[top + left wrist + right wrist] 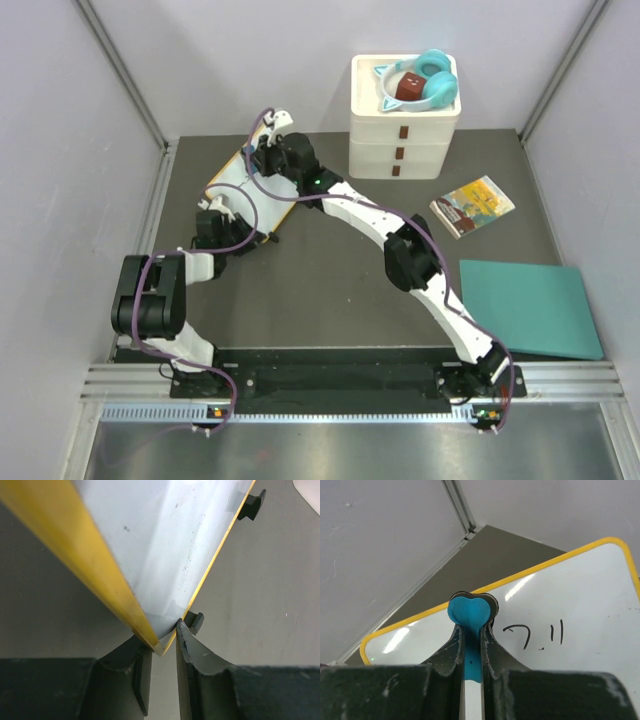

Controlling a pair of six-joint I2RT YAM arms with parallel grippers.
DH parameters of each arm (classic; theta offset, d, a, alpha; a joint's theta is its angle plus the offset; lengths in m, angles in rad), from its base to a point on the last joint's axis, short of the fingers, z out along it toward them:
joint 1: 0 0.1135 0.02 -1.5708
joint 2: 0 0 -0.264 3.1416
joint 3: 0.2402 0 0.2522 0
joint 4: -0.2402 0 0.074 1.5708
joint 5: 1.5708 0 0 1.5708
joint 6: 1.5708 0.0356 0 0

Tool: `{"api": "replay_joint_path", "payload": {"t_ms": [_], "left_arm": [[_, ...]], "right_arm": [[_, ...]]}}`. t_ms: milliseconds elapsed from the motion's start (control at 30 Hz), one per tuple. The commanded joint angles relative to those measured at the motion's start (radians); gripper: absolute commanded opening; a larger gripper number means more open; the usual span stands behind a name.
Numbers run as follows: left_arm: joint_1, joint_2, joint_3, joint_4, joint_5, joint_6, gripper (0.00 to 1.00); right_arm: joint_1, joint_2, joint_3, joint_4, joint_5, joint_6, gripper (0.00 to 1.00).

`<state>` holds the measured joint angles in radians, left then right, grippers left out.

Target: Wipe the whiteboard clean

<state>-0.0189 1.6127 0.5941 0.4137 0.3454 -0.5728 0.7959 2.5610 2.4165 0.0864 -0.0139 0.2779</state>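
The whiteboard [580, 595] lies at the far left of the bench [330, 290], in front of the left wall. It is a thin white panel with a yellow rim and small black stand feet [252, 505]. It looks light, stiff and glossy, so I judge it would skate or tip under a wiping push unless it is braced. The rim at a corner is the sensible place to hold it, away from the writing.

The left arm's fingers [200, 670] are clamped on just such a corner. The right arm's fingers [447, 655] are pressed together on a blue heart-shaped eraser [470, 612], which sits just beside the black marks [540, 635]: a hook and two short strokes, not yet wiped.

From above, both arms cover most of the board. I cannot tell whether the eraser touches the surface or whether the board rests flat on the bench. The right wrist view cuts off the board's near edge. Faint dark specks show in the left wrist view.

Farther right stand a white drawer unit [405, 135] with teal headphones [430, 80] on top, a small book [472, 205] and a teal sheet [530, 305].
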Motion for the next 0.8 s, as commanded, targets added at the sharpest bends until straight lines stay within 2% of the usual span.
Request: {"api": "replay_joint_path", "payload": {"t_ms": [0,400,567,767], "left_arm": [[-0.029,0.038,-0.014,-0.176,-0.017,0.053,0.00],[-0.036,0.038,-0.011,-0.181,-0.026,0.054,0.00],[-0.036,0.036,-0.011,-0.182,-0.028,0.054,0.00],[-0.038,0.033,-0.013,-0.182,-0.031,0.056,0.00]], "right_arm": [[0.029,0.027,0.021,0.012,-0.057,-0.032,0.00],[0.072,0.045,-0.008,0.004,-0.110,-0.022,0.00],[0.083,0.047,-0.074,0.042,-0.095,-0.008,0.00],[0.085,0.079,-0.065,0.081,-0.006,-0.016,0.00]]}}
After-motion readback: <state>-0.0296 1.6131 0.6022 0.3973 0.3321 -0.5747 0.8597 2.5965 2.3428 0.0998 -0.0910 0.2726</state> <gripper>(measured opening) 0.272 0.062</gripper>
